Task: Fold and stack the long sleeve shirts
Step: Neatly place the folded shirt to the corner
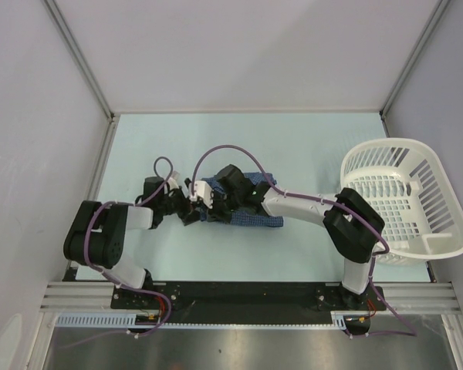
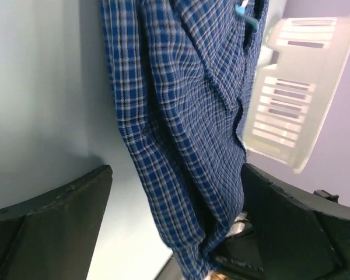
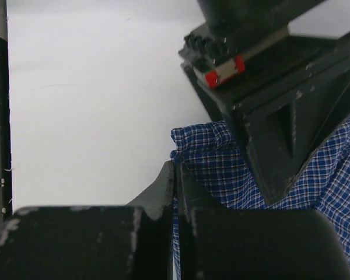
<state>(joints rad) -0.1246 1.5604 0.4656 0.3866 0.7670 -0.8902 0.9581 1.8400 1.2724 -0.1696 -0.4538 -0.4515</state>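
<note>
Shirt [image 2: 169, 116]: one; right hand [image 3: 176, 175] pinching edge, left hand [image 2: 175, 201] spread; basket [image 1: 432, 208]: one.

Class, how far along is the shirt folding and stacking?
Done: one shirt sits bunched on the table, outside the basket; no stack shows. In hand: right hand pinches its edge; left hand open astride it. Left: folding and stacking.

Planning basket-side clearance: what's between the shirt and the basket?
Only the right arm: in the top view its white forearm and black elbow cross the stretch from the shirt to the basket. Nothing else sits on the table there.
</note>
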